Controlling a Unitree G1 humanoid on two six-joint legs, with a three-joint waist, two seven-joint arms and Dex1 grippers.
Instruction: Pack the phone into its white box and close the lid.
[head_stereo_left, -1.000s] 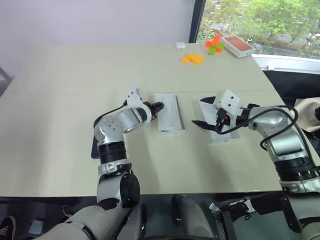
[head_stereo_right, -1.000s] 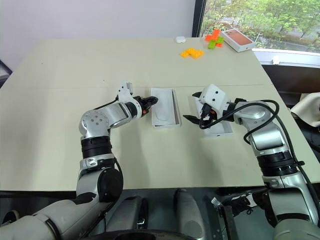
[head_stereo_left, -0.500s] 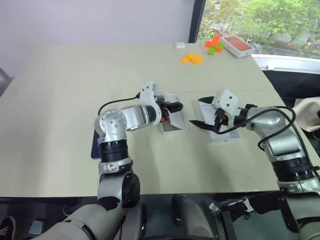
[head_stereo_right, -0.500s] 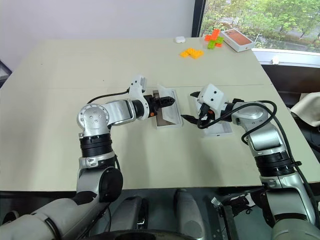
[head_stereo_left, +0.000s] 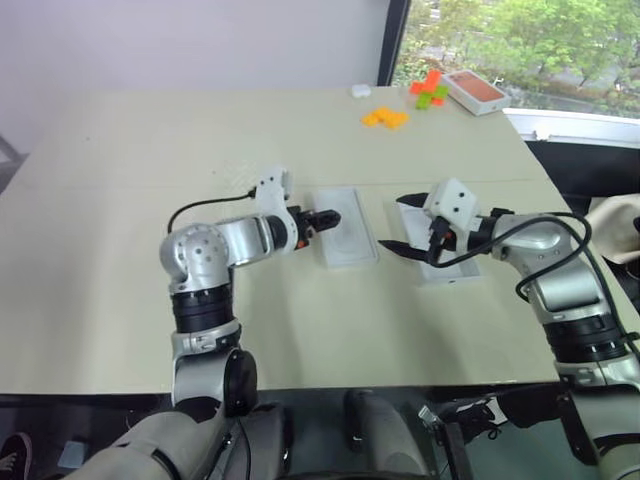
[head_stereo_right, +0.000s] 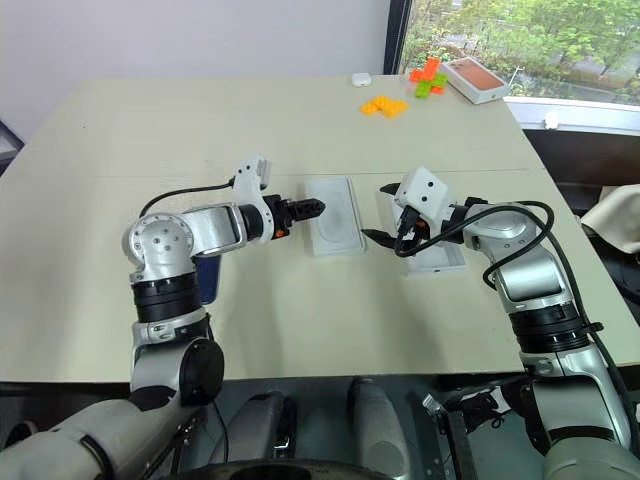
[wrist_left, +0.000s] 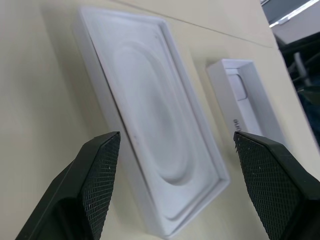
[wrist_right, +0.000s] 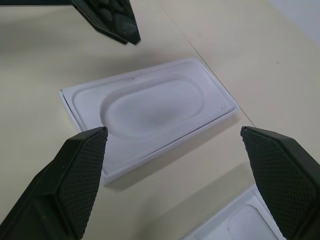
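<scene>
Head stereo pair looks down over the table (head_stereo_left: 120, 260) from the near edge, while both wrist cams sit close, sharing the white insert (wrist_right: 150, 117).

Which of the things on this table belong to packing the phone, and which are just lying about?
Job: slim dark navy phone; shallow white cardboard tray, holding the flat white insert with an oval recess; white cardboard lid.
Lying about: orange plastic blocks; orange and green blocks; orange-topped flat box; small white object.
</scene>
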